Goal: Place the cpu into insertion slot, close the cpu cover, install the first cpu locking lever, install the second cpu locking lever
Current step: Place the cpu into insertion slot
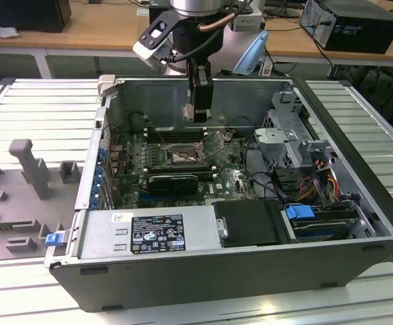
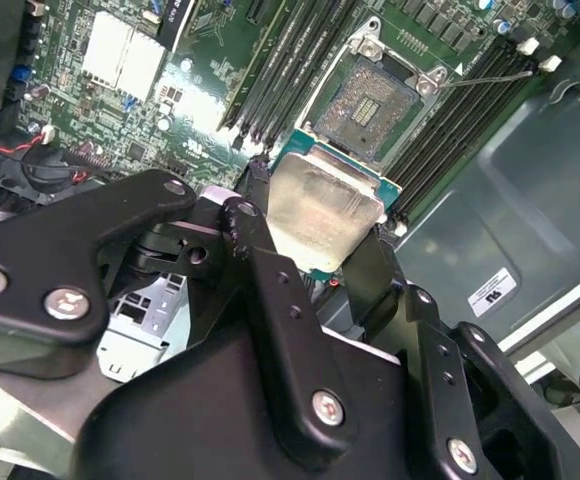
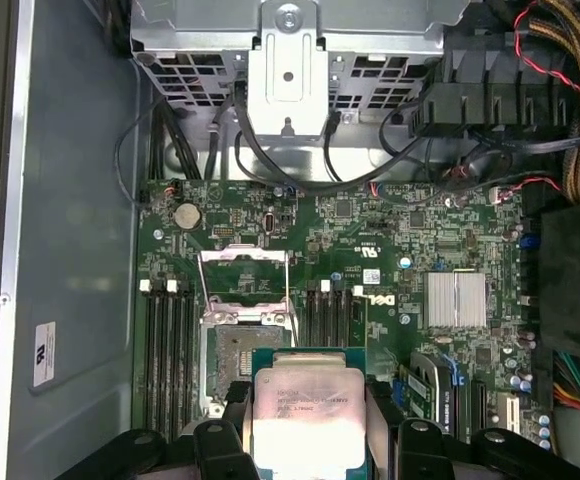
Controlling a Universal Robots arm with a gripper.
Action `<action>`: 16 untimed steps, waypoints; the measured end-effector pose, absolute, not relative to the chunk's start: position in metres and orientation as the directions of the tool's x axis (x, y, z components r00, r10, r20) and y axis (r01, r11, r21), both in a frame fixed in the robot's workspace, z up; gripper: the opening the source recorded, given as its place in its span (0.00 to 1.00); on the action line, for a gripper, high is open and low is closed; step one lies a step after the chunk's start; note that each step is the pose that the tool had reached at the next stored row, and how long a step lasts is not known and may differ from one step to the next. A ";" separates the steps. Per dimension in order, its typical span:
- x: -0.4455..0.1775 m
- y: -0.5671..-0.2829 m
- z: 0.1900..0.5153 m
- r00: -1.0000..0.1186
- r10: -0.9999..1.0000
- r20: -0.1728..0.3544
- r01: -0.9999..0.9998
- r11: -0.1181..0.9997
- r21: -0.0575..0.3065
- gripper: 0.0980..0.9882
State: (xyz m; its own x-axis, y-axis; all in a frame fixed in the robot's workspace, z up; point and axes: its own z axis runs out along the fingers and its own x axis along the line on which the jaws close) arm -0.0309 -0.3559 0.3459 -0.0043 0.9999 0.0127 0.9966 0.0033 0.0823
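Workshop with wooden desks at the back; in front, a ribbed grey tabletop [image 1: 27,101] carrying an open computer case [image 1: 359,217] laid on its side.

Inside the case: a green motherboard [image 3: 390,230] with the insertion slot [image 3: 238,365] set into it. Flanking the slot on two sides, long black memory slots [image 3: 165,345]. Well apart from the slot, a metal drive cage [image 1: 284,132], bundled cables [image 1: 322,179] and a grey labelled box [image 1: 115,233] against the case wall.

First step in hand: placing the chip. Jaws pinching the cpu [image 2: 325,205] by two opposite edges, silvery face toward the camera in the second wrist view. Held above the insertion slot and apart from it, not yet seated.

Insertion slot empty, contact field bare. Cpu cover [image 3: 243,256] swung up off the slot on its hinge. Thin metal lever [image 2: 485,78] thrown out to one side of the slot. Nothing closed or latched.

By judgement, calls for squaring the chip's edges with the slot's rim, keeping it level, and lowering straight down without landing a corner on the contacts. Little margin, given chip and slot of much the same size. Worth minding the raised cover beside the slot on the way down.
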 end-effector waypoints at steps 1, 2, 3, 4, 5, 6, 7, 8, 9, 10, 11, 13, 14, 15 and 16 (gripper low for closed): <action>-0.031 -0.356 0.346 -0.004 1.000 0.013 0.997 0.003 0.082 0.49; -0.031 -0.356 0.345 -0.004 1.000 0.013 0.997 0.003 0.082 0.49; -0.031 -0.356 0.344 -0.004 1.000 0.013 0.997 0.003 0.082 0.49; -0.031 -0.356 0.344 -0.004 1.000 0.013 0.997 0.003 0.082 0.49; -0.031 -0.356 0.343 -0.004 1.000 0.013 0.997 0.003 0.082 0.49; -0.031 -0.356 0.342 -0.004 1.000 0.013 0.997 0.003 0.081 0.49; -0.031 -0.356 0.341 -0.004 1.000 0.013 0.997 0.003 0.081 0.49; -0.031 -0.356 0.341 -0.004 1.000 0.013 0.997 0.003 0.081 0.49; -0.031 -0.356 0.341 -0.004 1.000 0.013 0.997 0.003 0.081 0.49; -0.031 -0.356 0.340 -0.004 1.000 0.013 0.997 0.003 0.081 0.49; -0.031 -0.356 0.339 -0.004 1.000 0.013 0.997 0.003 0.080 0.49; -0.031 -0.356 0.337 -0.004 1.000 0.013 0.997 0.003 0.080 0.49; -0.031 -0.356 0.337 -0.004 1.000 0.013 0.997 0.003 0.080 0.49; -0.031 -0.356 0.336 -0.004 1.000 0.013 0.997 0.003 0.080 0.49; -0.031 -0.356 0.336 -0.004 1.000 0.013 0.997 0.003 0.079 0.49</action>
State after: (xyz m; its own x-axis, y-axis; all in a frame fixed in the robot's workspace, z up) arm -0.0309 -0.3559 0.3356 -0.0043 0.9999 0.0128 0.9968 0.0033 0.0794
